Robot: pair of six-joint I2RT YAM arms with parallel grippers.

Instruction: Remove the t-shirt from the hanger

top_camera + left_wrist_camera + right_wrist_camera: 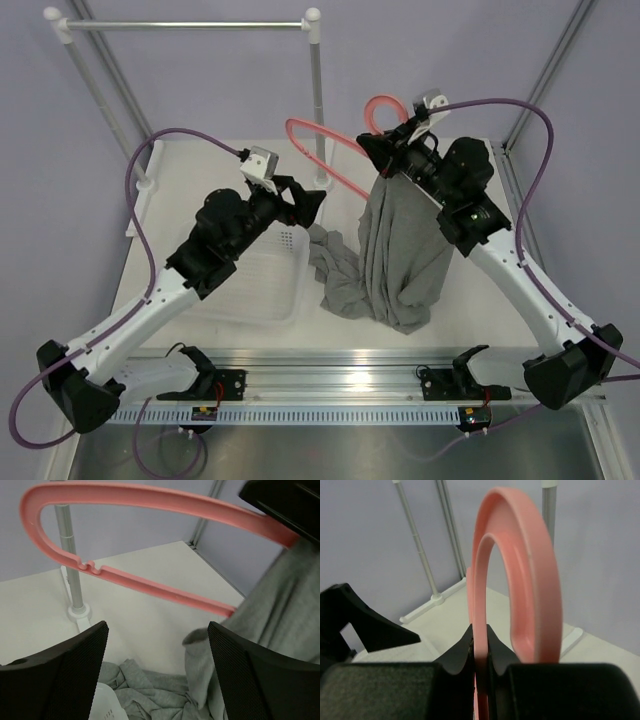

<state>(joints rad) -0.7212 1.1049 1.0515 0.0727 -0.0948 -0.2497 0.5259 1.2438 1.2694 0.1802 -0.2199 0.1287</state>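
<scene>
The salmon-pink hanger [318, 150] is held in the air over the table's back middle. My right gripper [385, 150] is shut on it near the hook [520, 575]; the jaws pinch the pink bar. The grey t-shirt [395, 250] hangs from the hanger's right side, and its lower part lies crumpled on the table. The hanger's left arm [150, 585] is bare. My left gripper [312, 205] is open and empty, just left of the shirt, below the bare arm. Grey cloth [150, 692] lies on the table well below its fingers [250, 675], untouched.
A white-and-silver clothes rail [190, 25] stands at the back, its right post [317, 100] just behind the hanger. A clear plastic tray [255, 285] lies under my left arm. A metal rail [330, 385] runs along the near table edge.
</scene>
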